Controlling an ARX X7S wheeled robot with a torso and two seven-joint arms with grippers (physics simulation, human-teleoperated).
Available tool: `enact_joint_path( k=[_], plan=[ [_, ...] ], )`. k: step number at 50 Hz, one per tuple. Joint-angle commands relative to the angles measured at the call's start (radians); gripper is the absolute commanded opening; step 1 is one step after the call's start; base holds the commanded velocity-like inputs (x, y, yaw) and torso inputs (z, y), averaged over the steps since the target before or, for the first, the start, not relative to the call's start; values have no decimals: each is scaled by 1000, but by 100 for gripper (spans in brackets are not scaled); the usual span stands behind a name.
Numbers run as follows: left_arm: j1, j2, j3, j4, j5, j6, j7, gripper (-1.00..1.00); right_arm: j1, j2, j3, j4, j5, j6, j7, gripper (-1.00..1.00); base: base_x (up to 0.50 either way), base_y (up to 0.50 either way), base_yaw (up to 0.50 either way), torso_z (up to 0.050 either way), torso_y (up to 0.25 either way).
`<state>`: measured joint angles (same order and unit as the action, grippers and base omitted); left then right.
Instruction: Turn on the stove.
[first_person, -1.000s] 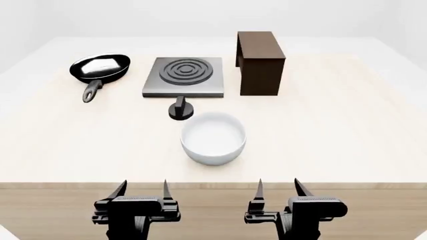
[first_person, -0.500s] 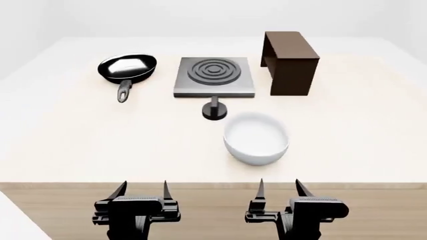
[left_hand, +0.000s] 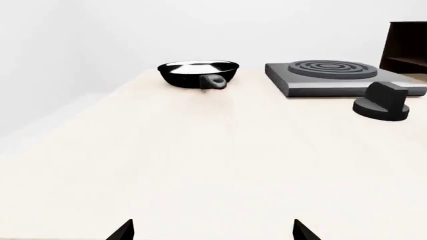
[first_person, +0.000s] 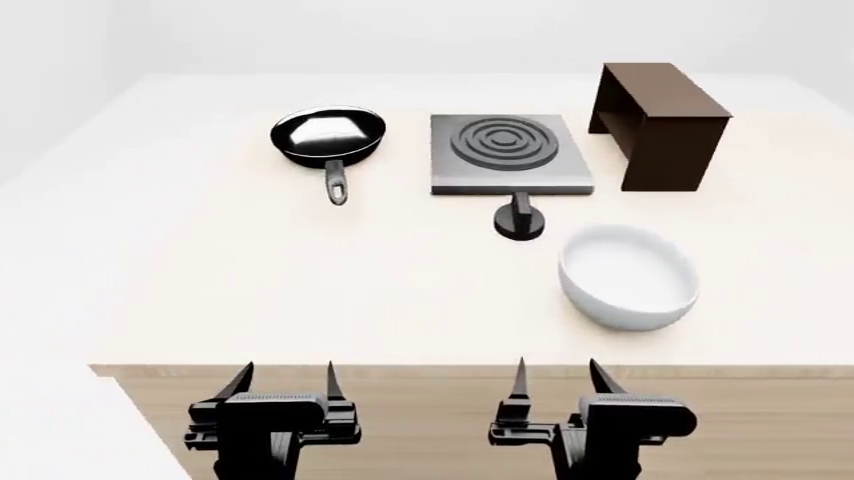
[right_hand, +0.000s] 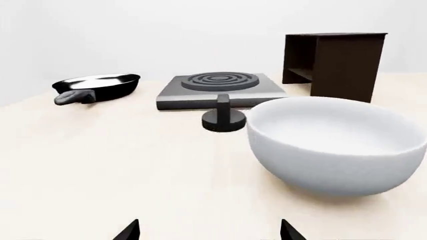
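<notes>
Pale wooden desk (first_person: 267, 290) carrying stove (first_person: 509, 152), knob (first_person: 519, 222) just before it, lever seemingly toward plate. Left gripper (first_person: 283, 378) and right gripper (first_person: 557, 375) hovering near edge, fingers released.

No text, label, brand, number or sign can be read on anything shown in the head view or either wrist view.

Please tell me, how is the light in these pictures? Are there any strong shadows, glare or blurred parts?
Head view: even, soft light, only faint shadows; a bright highlight sits in the black frying pan. Left wrist view: the same glare in the pan; the small black round knob looks sharp. Right wrist view: the white round bowl is smoothly shaded inside; no blur shows.
</notes>
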<state>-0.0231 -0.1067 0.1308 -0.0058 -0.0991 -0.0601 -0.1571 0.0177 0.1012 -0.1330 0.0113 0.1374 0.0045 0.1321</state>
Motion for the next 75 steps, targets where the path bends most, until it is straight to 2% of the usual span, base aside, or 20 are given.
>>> enact_joint_path(
  k=[1, 11, 29, 59, 75],
  plan=[
    [8, -1, 2, 3, -4, 34, 10, 100, -7, 1, -2, -5, -1, -7, -4, 100, 0, 500, 0, 0, 0],
    [7, -10, 13, 7, -12, 31, 0, 100, -9, 8, -10, -7, 13, -15, 6, 100, 0, 500, 0, 0, 0],
    [5, -22, 28, 5, -27, 34, -17, 100, -12, 27, -28, -12, 63, -9, -8, 100, 4, 0, 0, 0, 0],
    [1, -41, 51, 3, -45, 41, -38, 100, -18, 45, -52, -27, 77, -22, 17, 100, 494, 0, 0, 0, 0],
    [-1, -50, 61, 4, -55, 40, -49, 100, -24, 54, -65, -22, 90, -48, 14, 100, 0, 0, 0, 0, 0]
  ],
)
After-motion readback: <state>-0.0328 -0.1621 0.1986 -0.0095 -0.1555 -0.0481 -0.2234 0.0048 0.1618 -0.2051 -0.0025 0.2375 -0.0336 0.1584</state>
